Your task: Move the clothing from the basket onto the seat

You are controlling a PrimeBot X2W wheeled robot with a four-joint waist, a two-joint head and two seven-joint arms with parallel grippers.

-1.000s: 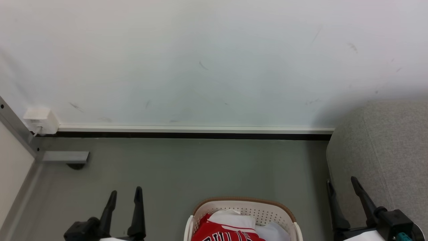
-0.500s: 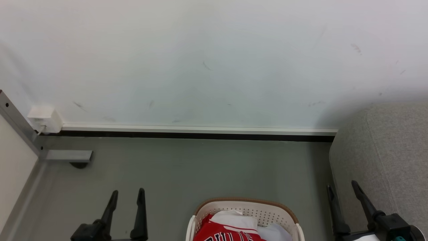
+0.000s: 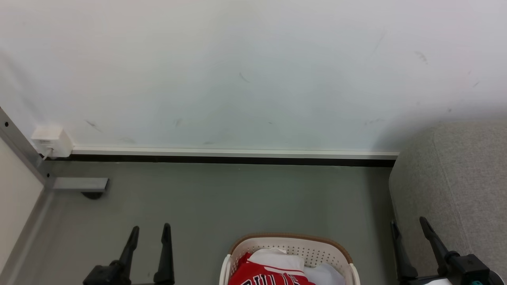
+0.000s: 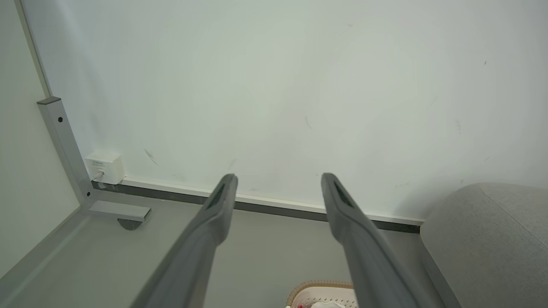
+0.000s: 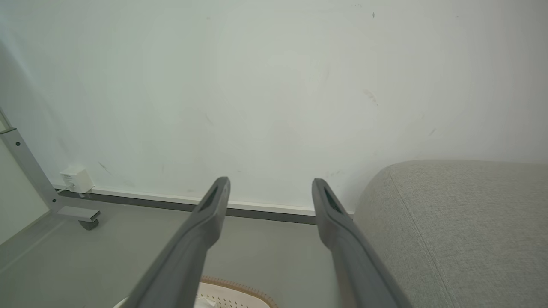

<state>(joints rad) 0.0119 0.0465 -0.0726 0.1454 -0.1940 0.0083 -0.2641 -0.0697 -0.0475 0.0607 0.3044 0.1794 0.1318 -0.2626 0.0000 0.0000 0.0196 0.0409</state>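
Note:
The cream basket (image 3: 291, 247) with a brown rim stands on the floor at the bottom centre of the head view, and its rim (image 4: 317, 287) (image 5: 233, 288) peeks into both wrist views. Inside lies the red clothing (image 3: 261, 275) with white trim, partly cut off by the frame edge. The grey seat (image 3: 455, 186) (image 4: 483, 244) (image 5: 454, 231) fills the right side. My left gripper (image 3: 150, 228) (image 4: 276, 177) is open, left of the basket. My right gripper (image 3: 408, 221) (image 5: 269, 182) is open, between basket and seat, empty.
A white cloth (image 3: 323, 273) lies in the basket beside the jersey. A white wall with a baseboard (image 3: 233, 152) runs across behind. At the left stand a grey metal frame foot (image 3: 79, 185) and a white wall box (image 3: 49, 140).
The head view has shifted slightly, so the scene sits a little further right. Both grippers are still about where they were in the picture and stay open.

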